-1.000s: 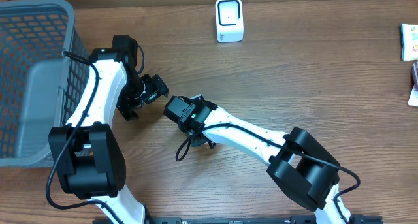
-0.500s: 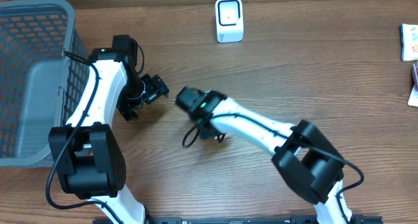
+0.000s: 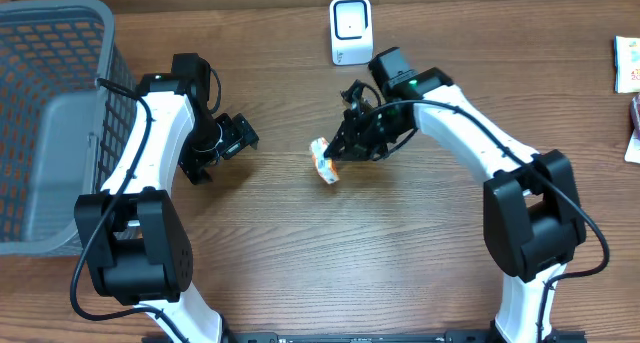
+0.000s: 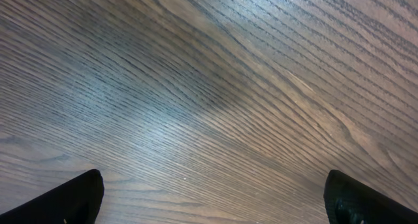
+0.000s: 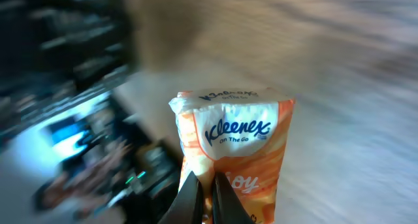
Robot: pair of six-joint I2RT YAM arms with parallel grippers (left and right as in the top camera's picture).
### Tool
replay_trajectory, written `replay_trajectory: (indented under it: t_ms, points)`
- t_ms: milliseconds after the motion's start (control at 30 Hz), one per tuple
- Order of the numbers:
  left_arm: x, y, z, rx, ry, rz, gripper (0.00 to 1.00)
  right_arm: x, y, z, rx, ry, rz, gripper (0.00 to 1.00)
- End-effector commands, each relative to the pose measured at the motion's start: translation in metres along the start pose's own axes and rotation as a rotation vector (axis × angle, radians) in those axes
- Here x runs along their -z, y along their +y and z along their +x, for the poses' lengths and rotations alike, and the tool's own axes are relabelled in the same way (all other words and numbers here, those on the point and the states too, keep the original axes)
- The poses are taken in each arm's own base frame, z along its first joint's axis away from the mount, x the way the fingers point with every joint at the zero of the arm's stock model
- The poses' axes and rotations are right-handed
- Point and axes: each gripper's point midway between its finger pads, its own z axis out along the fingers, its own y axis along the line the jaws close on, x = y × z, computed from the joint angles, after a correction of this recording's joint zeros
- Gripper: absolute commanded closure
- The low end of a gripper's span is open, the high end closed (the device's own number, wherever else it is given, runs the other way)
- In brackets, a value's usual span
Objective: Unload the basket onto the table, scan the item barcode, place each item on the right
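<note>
An orange and white Kleenex tissue pack hangs just above the table's middle, pinched at one end by my right gripper. In the right wrist view the pack stands upright, with the right gripper shut on its lower edge. No barcode shows on the visible face. The white scanner stands at the back, beyond the right wrist. My left gripper hovers left of the pack, open and empty. The left wrist view shows only bare wood between its black fingertips.
A grey mesh basket fills the left edge of the table. Other packaged items lie at the far right edge. The wooden table stretches between the two arms.
My right gripper closed on the tissue pack, then swung it up and right from beside the left gripper toward the scanner. The left arm has not moved.
</note>
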Motion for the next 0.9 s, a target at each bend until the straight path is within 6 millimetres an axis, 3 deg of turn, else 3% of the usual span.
replay_trajectory:
  t_ms: [0,267,367,600,733,867]
  points:
    - [0.004,-0.003,-0.005,0.01,-0.02,0.003,0.0,0.008,0.038,0.016,0.106,0.05,-0.183,0.96]
    - [0.004,-0.003,-0.005,0.01,-0.019,0.005,0.0,-0.02,-0.017,0.035,-0.101,0.088,-0.163,0.96]
    - [0.004,-0.003,-0.005,0.01,-0.018,0.005,0.0,-0.026,-0.055,0.037,-0.209,0.05,-0.11,0.96]
    - [0.004,-0.003,-0.005,0.01,-0.018,0.005,0.0,0.007,-0.127,0.029,-0.402,-0.068,0.077,0.86]
    - [0.004,-0.003,-0.005,0.009,-0.018,0.005,0.0,0.033,-0.173,0.037,-0.495,-0.112,0.259,0.78]
    - [0.004,-0.003,-0.005,0.009,-0.02,0.006,0.0,0.053,-0.177,0.041,-0.473,-0.09,0.293,0.73]
